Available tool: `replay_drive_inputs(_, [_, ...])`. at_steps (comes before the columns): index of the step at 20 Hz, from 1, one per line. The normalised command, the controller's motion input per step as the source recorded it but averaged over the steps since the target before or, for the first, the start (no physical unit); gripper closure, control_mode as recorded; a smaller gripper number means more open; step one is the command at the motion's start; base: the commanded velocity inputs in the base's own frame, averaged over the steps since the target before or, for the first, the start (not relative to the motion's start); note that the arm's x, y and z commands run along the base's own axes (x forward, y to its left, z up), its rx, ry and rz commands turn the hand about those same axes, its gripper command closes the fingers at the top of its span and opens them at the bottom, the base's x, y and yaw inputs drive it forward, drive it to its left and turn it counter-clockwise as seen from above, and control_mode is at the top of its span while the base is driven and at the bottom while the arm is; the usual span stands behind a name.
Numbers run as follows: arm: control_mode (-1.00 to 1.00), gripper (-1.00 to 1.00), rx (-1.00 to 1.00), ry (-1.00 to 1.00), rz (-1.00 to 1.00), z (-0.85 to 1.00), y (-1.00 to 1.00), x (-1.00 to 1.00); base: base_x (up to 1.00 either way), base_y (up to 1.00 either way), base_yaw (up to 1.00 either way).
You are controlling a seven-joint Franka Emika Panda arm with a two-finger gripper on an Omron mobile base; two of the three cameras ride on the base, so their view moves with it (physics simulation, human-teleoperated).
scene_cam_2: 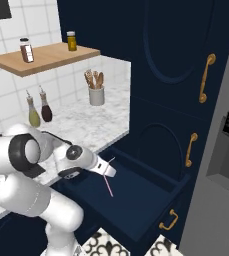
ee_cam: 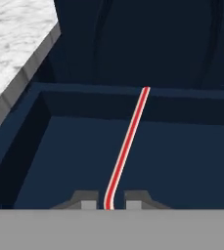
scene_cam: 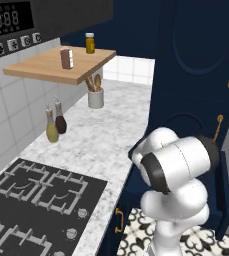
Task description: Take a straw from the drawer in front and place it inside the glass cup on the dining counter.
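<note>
So you've got the straw (ee_cam: 128,141): the gripper (ee_cam: 109,201) is clamped tight on one end, holding it above the open drawer (scene_cam_2: 151,210), clear of the floor. Pick is done. What's left, by my read: carry it to the dining counter and drop it into the glass cup.

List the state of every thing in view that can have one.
drawer: pulled open
straw: held at one end, lifted over the drawer
end effector: shut on the straw
utensil holder: upright, holding wooden utensils
two bottles: upright on the worktop
tall cabinet doors: closed
</note>
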Motion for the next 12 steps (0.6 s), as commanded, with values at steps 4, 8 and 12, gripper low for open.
replay_drive_inputs(4, [-1.00,1.00,0.26,0.21,-0.03,1.00,-0.33,0.20,0.00,0.00,0.00])
replay_drive_inputs(8, [-1.00,1.00,0.35,0.27,-0.01,1.00,-0.35,0.06,0.00,0.00,0.00])
replay_drive_inputs(12, [-1.00,1.00,0.35,0.30,0.00,1.00,-0.26,0.00,0.00,0.00,0.00])
